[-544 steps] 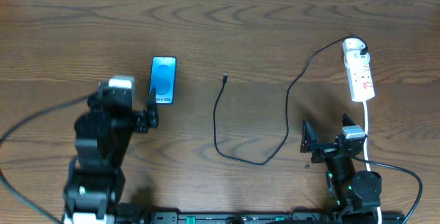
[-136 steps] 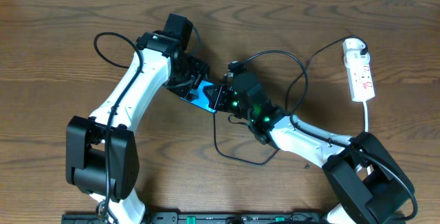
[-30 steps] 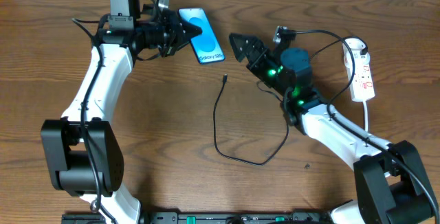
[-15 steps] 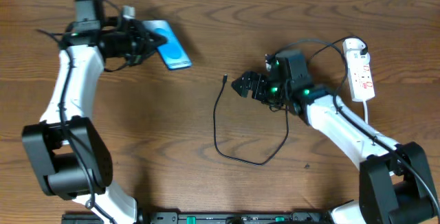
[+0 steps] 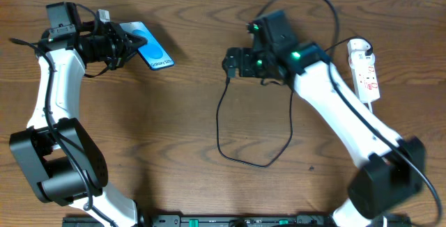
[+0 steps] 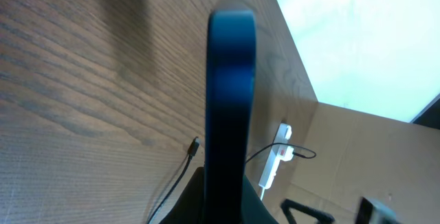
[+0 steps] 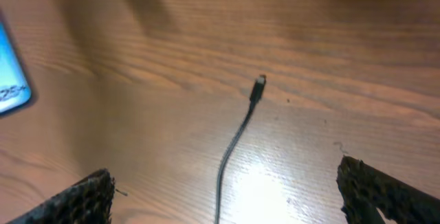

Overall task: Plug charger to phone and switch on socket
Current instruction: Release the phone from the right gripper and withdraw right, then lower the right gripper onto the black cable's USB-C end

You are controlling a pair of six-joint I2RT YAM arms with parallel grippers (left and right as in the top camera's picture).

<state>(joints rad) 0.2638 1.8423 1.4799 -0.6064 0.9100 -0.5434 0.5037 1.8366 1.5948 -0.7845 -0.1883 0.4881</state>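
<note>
Over the far-left corner of the brown wooden table [image 5: 139,150], our left gripper [image 5: 120,42] pinches the slim blue-screened smartphone [image 5: 152,46]. Our right gripper [image 5: 232,63] hangs wide open, empty, above the thin black charger cable [image 5: 220,126]: limp, light; we'd pinch its stiff plug tip [image 7: 259,82].

My 2 arms [image 5: 334,108] had white links, black joints and looping black cables. Green lights [image 5: 293,54] glowed near my right gripper [image 7: 223,176], with its black, textured fingers [image 7: 82,200].
</note>
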